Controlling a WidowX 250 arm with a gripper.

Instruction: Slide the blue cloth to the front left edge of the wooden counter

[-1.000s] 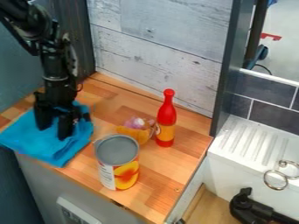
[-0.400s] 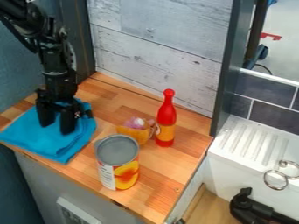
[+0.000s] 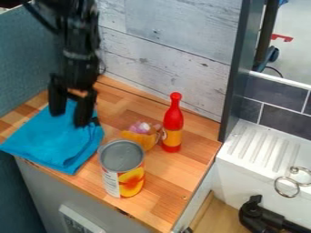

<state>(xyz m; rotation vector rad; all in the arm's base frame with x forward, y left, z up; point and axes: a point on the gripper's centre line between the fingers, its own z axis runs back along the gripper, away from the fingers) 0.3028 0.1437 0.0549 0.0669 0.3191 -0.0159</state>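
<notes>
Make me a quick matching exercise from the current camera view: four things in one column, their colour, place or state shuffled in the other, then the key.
Things
1. Gripper
2. Cloth
3. Can
4. Bottle

Descriptions
A. Upright, red and slim-necked, with an orange band
B. Blue, spread with folds at the left of the picture
C. Upright, grey on top, with a fruit picture on its side
D. Black, pointing down, its two fingers apart

Pairs: 1-D, 2-B, 3-C, 4-A
</notes>
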